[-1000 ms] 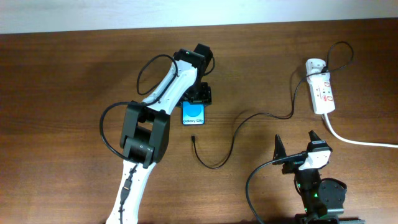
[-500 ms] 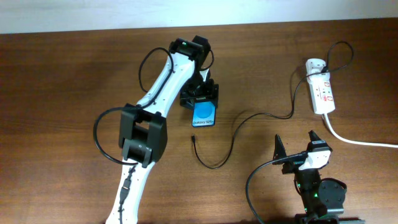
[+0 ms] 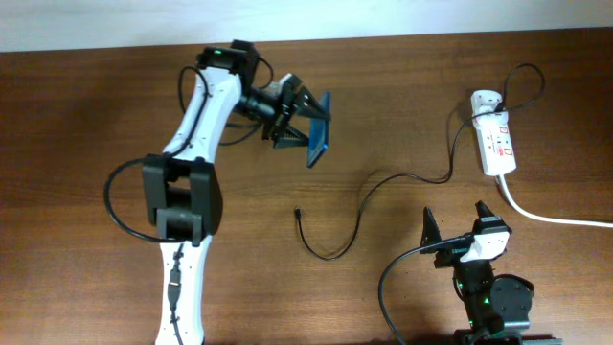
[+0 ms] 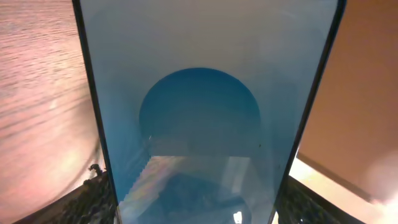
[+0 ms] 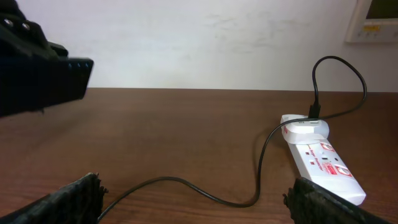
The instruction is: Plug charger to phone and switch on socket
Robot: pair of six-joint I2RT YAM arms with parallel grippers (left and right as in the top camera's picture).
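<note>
At the near edge of the worktop (image 3: 77, 240), a dark brown wood-grain surface, the right hand (image 3: 458, 225) stands with its fingers spread wide and nothing between them. Just beyond it lies the charger (image 3: 359, 216), a thin black cable in a loose curve. Its plug tip (image 3: 298, 212) rests free on the wood, its end toward the far side. The cable runs right and back to a white adapter (image 3: 482, 99), seated at the far end of the socket (image 3: 496, 146). The socket is a white oblong with red markings, far right, its long axis near to far. A thick white cord (image 3: 551, 216) leaves its near end toward the right edge.

Farther back, left of centre, the left hand (image 3: 308, 129) pinches the phone (image 3: 317, 144), well apart from the plug tip. From above the phone shows as a narrow blue strip, tipped up on edge rather than flat, its long axis roughly near to far with the far end leaning right. It is held clear of the wood. The left wrist view is filled by its lit light-blue screen with a darker blue round shape, framed in black.

Beyond the far edge rises a plain white wall (image 3: 431, 19), with a pale panel (image 5: 373, 18) high on it.
</note>
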